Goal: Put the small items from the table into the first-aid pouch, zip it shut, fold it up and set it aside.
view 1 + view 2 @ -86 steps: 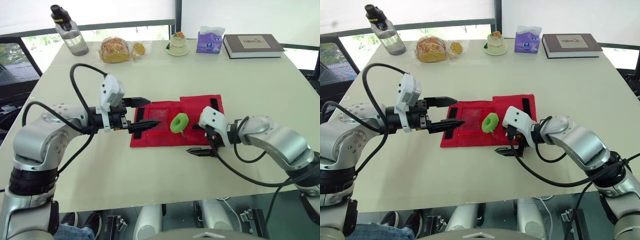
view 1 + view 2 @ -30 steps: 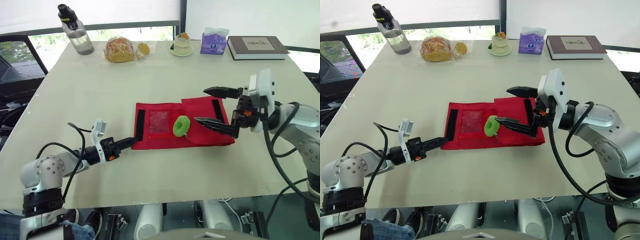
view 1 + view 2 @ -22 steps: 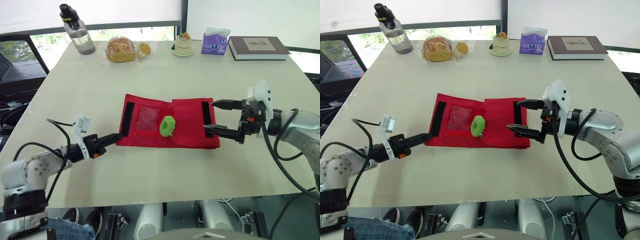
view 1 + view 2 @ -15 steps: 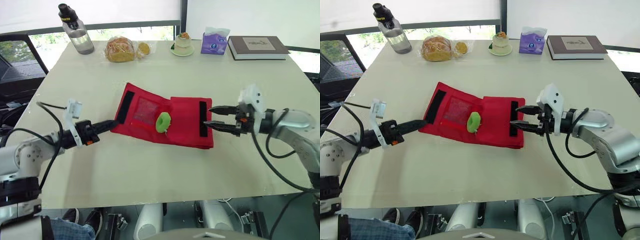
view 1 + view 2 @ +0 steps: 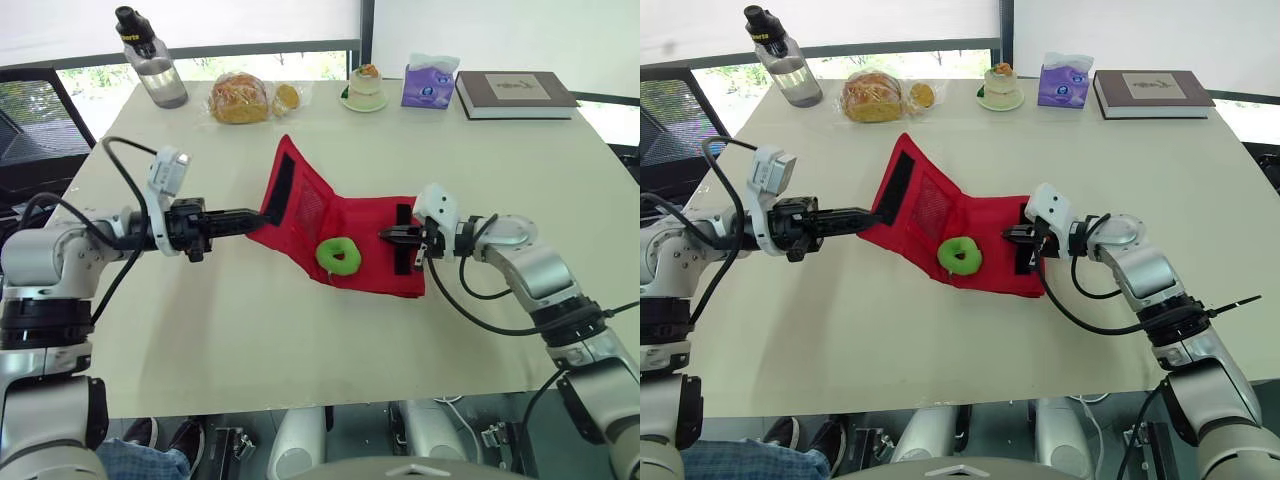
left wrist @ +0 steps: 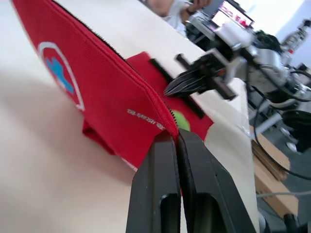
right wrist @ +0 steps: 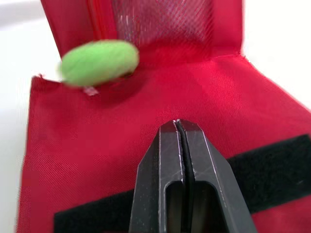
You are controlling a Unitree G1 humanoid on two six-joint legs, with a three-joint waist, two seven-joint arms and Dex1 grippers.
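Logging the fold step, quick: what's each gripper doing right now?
Left gripper: shut on the pouch's lifted edge.
Right gripper: shut, over the pouch's flat half; holding unclear.

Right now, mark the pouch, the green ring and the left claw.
pouch (image 5: 375,272): left eye view, flat red panel.
green ring (image 5: 328,258): left eye view, left rim.
left claw (image 5: 252,214): left eye view, tips shut on the pouch's raised flap.

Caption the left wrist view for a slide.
Left gripper pinching the raised edge of the red first-aid pouch, right gripper shut at its far end.

bare table (image 5: 250,340) around raised pouch flap (image 5: 300,205); bottle (image 5: 152,68), book (image 5: 515,92) along far edge
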